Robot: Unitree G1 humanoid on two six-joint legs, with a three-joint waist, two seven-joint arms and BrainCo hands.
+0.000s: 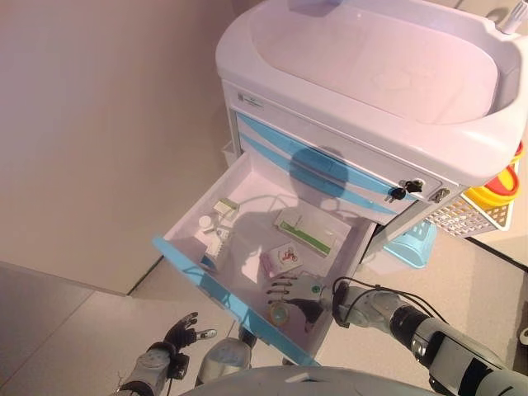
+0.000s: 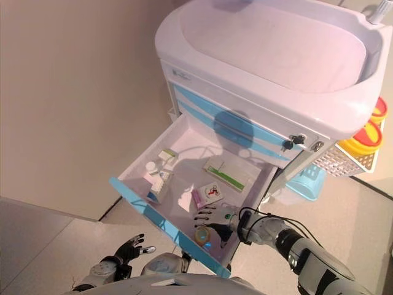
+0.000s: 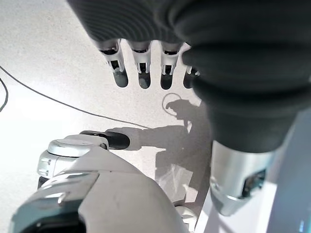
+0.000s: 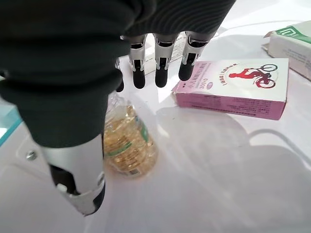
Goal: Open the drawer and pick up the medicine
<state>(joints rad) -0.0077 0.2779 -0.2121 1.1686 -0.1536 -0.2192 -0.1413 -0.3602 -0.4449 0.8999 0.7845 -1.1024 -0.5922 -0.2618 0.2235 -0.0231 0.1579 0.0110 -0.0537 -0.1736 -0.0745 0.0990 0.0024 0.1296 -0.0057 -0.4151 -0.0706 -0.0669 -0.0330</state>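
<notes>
The left hand (image 1: pixel 183 334) hangs low at the robot's left, below and outside the drawer's front, over the pale floor (image 1: pixel 66 330); its fingers are straight and relaxed and it holds nothing.

The white medical cart (image 1: pixel 371 99) stands with its second drawer (image 1: pixel 216 290) pulled well out, its front edged in light blue. Along the drawer's left side lie a small white bottle (image 1: pixel 205 222), a white and green carton (image 1: pixel 226 207) and, nearer the front, another white box (image 1: pixel 216 246). Toward the middle at the back lies a long flat white box with a green stripe (image 1: pixel 305 232). In front of it sits a pink and white box with a red cyclist picture (image 4: pixel 233 87), lying flat on the drawer floor.

Just beside that pink box, nearer the drawer's front right corner, stands a small clear bottle of yellow capsules (image 4: pixel 127 143) with a green-edged label, upright. The right hand (image 1: pixel 289 299) reaches into the drawer from the right and hovers over this bottle, fingers extended and spread, thumb apart beside the bottle, grasping nothing. The fingertips (image 4: pixel 161 77) point toward the gap between bottle and pink box.

To the right of the cart, a white wire basket (image 1: pixel 470 216) with a yellow container (image 1: pixel 499 188) hangs off the side, and a light blue bin (image 1: pixel 410 244) sits below it.
</notes>
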